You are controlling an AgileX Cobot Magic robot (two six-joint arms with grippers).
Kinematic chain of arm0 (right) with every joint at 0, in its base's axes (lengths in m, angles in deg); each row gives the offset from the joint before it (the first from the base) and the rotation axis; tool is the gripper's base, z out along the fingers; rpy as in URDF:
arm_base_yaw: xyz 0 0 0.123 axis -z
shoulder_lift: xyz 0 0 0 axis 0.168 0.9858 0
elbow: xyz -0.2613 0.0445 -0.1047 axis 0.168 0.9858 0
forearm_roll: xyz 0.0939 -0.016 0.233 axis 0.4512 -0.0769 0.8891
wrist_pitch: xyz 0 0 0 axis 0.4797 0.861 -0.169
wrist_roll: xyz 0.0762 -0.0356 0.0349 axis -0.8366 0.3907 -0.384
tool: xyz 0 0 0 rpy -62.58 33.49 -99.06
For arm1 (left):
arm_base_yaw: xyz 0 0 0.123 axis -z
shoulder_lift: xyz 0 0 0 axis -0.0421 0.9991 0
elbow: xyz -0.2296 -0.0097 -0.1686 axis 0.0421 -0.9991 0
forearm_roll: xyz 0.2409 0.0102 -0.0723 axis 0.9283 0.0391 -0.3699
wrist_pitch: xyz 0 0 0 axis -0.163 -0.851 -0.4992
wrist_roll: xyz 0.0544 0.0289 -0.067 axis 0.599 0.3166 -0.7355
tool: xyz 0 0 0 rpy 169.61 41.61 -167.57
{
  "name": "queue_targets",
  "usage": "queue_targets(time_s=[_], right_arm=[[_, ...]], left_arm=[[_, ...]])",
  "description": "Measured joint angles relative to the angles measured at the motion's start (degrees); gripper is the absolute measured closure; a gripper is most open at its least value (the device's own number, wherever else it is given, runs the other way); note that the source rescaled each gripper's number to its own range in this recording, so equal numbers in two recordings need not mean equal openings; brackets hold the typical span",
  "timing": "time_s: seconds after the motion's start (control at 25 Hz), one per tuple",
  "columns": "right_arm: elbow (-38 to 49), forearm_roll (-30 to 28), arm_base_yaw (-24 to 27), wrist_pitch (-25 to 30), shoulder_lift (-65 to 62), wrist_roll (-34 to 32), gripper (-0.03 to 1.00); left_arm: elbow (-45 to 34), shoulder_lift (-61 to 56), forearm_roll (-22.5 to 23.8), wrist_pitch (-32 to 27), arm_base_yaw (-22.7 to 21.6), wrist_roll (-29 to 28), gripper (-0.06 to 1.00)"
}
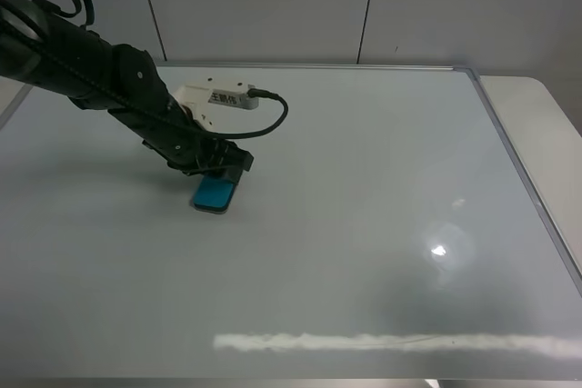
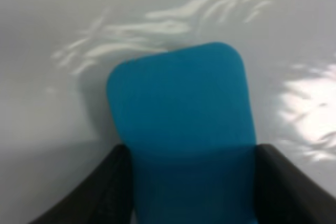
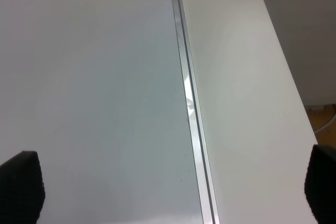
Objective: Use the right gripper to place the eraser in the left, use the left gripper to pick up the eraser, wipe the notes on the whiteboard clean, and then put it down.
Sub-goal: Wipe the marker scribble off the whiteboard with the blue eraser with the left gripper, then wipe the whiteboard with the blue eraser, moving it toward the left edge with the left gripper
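The teal-blue eraser [image 1: 215, 194] lies flat on the whiteboard [image 1: 364, 188], left of the middle. My left gripper [image 1: 218, 168] reaches down from the left and is shut on the eraser's rear end. In the left wrist view the eraser [image 2: 181, 114] fills the centre, with a black finger [image 2: 100, 192] pressed against each long side. No notes show on the board around it. My right gripper [image 3: 170, 187] is out of the exterior high view. Its wrist view shows it open, its fingertips [image 3: 21, 182] far apart above the whiteboard's silver frame [image 3: 191, 129], holding nothing.
A white table [image 1: 536, 124] borders the whiteboard on the right, past its silver frame [image 1: 518, 161]. A grey panelled wall [image 1: 273, 6] stands behind. Light glare streaks [image 1: 391, 343] run along the board's front.
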Motion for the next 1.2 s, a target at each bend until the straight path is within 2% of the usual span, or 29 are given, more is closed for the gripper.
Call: queue_targets(time_s=[0.28, 0.48, 0.72, 0.88, 1.08, 1.2], right_arm=[[0.0, 0.0, 0.0, 0.0, 0.0, 0.0, -0.03], [0.0, 0.0, 0.0, 0.0, 0.0, 0.0, -0.03], [0.0, 0.0, 0.0, 0.0, 0.0, 0.0, -0.03], [0.0, 0.0, 0.0, 0.0, 0.0, 0.0, -0.03], [0.0, 0.0, 0.0, 0.0, 0.0, 0.0, -0.03], [0.0, 0.0, 0.0, 0.0, 0.0, 0.0, -0.03]], left_arm=[[-0.2, -2.5, 8.2, -3.8, -9.9, -0.1, 0.94], [-0.6, -6.9, 15.7, -11.4, -15.3, 0.4, 0.94], [-0.7, -14.7, 17.5, -18.4, -18.2, 0.3, 0.94], [-2.5, -19.5, 19.3, -21.1, -18.7, -2.3, 0.94], [-8.6, -24.4, 23.7, -20.5, -19.1, -8.2, 0.94], [-12.3, -24.9, 24.8, -16.3, -20.6, -9.8, 0.94]])
